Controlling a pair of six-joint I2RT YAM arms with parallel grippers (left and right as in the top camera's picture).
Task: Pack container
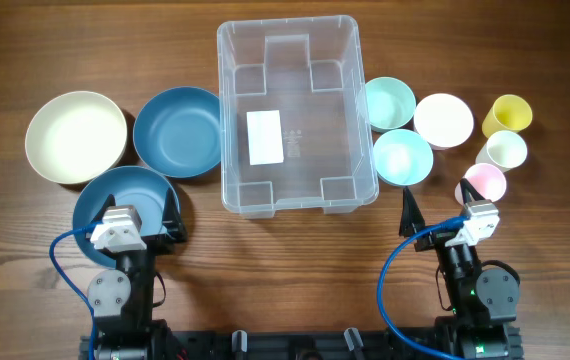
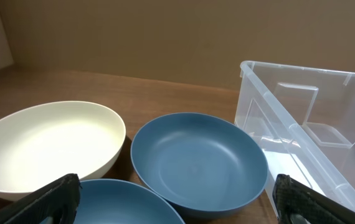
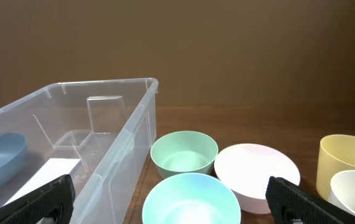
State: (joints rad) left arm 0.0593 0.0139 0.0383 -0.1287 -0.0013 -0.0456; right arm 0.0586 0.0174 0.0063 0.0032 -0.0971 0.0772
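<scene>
The container [image 1: 227,110] is a clear plastic bin standing at the table's centre, with only a white label [image 1: 265,137] on its floor. My left gripper [image 1: 130,207] hangs open over the near blue bowl [image 1: 115,190], left of the bin's front corner. In the left wrist view that gripper [image 2: 174,199] is spread wide with nothing held, and the container [image 2: 302,134] lies to the right. My right gripper [image 1: 447,207] is open near the bin's front right corner. In the right wrist view it [image 3: 170,198] frames a light blue bowl [image 3: 190,199], with the container [image 3: 112,134] at left.
Left of the bin sit a cream bowl [image 1: 75,136] and a second blue bowl [image 1: 178,131]. Right of it are a mint bowl [image 1: 389,102], a light blue bowl [image 1: 403,157], a white bowl [image 1: 443,120], a yellow cup [image 1: 507,115], a white cup [image 1: 503,151] and a pink cup [image 1: 482,184].
</scene>
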